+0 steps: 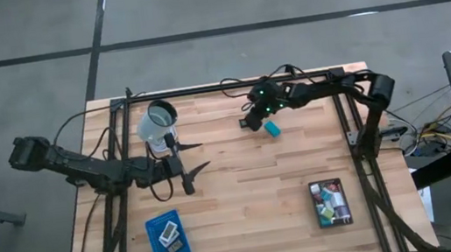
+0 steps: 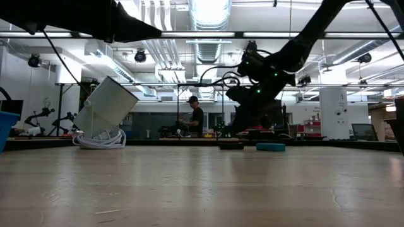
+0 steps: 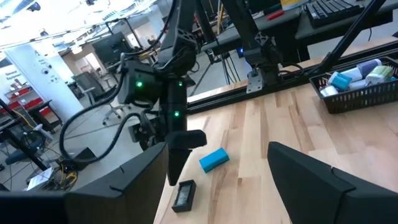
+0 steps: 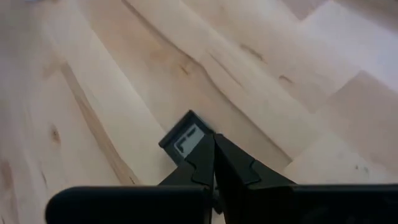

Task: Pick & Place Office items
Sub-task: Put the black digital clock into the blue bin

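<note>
A flat dark rectangle with a label face point(image 4: 186, 139) lies on the wooden table point(image 1: 243, 185) at the far middle, with a teal block point(image 3: 214, 159) beside it. My right gripper point(image 4: 214, 147) is shut and slants down, its tips at that rectangle's edge. At the table's left my left gripper point(image 1: 190, 159) hangs open with nothing between its fingers. More office items lie in the blue tray point(image 1: 154, 242) and the black tray point(image 1: 348, 206). My right gripper's shut fingertips point(image 3: 172, 177) come slanting down from the table's far right to one edge of the dark rectangle point(image 4: 200, 144), which lies flat on the table. I cannot tell whether they touch it.
A tilted round cup point(image 1: 159, 122) stands just beyond my left gripper, over a white coil point(image 2: 98, 140). A black frame rail point(image 1: 229, 86) runs along the far edge, and uprights stand at both sides. A person point(image 2: 194, 116) is in the room behind.
</note>
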Controlling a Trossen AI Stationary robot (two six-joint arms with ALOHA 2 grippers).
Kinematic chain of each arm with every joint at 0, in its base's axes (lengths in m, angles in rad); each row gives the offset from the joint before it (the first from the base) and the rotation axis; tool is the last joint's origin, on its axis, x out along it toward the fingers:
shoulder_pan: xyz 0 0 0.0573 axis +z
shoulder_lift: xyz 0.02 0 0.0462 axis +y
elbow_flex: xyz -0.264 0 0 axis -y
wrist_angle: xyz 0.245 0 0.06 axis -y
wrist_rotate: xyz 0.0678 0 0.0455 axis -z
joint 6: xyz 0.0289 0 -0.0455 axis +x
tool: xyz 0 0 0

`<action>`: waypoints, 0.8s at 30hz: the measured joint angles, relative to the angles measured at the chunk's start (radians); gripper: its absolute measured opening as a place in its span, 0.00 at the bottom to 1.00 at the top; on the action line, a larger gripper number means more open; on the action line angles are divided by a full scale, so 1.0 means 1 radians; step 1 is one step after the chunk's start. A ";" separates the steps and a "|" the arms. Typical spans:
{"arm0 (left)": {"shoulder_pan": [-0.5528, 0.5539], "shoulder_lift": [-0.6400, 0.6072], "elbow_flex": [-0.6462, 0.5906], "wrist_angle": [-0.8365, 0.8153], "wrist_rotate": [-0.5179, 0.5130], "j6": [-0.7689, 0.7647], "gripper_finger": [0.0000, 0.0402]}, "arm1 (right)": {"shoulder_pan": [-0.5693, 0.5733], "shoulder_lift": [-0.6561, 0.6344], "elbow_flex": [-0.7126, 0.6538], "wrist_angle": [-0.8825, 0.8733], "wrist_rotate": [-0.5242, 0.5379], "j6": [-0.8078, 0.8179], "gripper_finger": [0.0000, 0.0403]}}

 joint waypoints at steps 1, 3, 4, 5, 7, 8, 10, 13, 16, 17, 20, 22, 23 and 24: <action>0.000 0.000 0.000 -0.001 0.000 0.000 0.70 | 0.003 0.009 0.013 -0.023 0.000 -0.002 0.02; 0.000 0.000 0.000 -0.001 0.000 0.000 0.70 | 0.008 0.023 0.031 -0.053 -0.001 -0.008 0.02; 0.000 0.000 0.000 -0.001 0.000 0.000 0.70 | 0.011 0.029 0.037 -0.064 -0.002 -0.011 0.02; 0.000 0.000 0.000 -0.001 0.000 0.000 0.70 | 0.012 0.034 0.042 -0.068 -0.003 -0.011 0.02; 0.000 0.000 0.000 -0.001 0.000 0.000 0.70 | 0.014 0.041 0.049 -0.075 -0.004 -0.007 0.02; 0.000 0.000 0.000 0.000 0.000 0.000 0.70 | 0.014 0.046 0.055 -0.083 -0.005 -0.003 0.02; 0.000 0.000 -0.001 -0.001 0.000 0.000 0.70 | 0.014 0.056 0.060 -0.091 -0.006 0.005 0.02; 0.000 0.000 -0.001 -0.003 0.000 0.000 0.70 | 0.013 0.067 0.067 -0.100 -0.009 0.009 0.02; 0.000 0.000 -0.002 -0.003 0.000 0.000 0.70 | 0.014 0.068 0.070 -0.108 -0.013 0.013 0.02; 0.000 0.000 -0.002 -0.003 0.000 0.000 0.70 | 0.014 0.069 0.068 -0.111 -0.013 0.013 0.02; 0.000 0.000 -0.002 -0.003 0.000 0.000 0.70 | 0.014 0.069 0.064 -0.116 -0.012 0.013 0.02; 0.000 0.000 -0.003 -0.003 0.000 0.000 0.70 | 0.014 0.069 0.064 -0.128 -0.013 0.017 0.02; 0.000 0.000 -0.003 -0.003 0.000 0.000 0.70 | 0.014 0.068 0.063 -0.136 -0.013 0.021 0.02; 0.000 0.000 -0.003 -0.003 0.000 0.000 0.70 | 0.014 0.068 0.062 -0.142 -0.014 0.023 0.02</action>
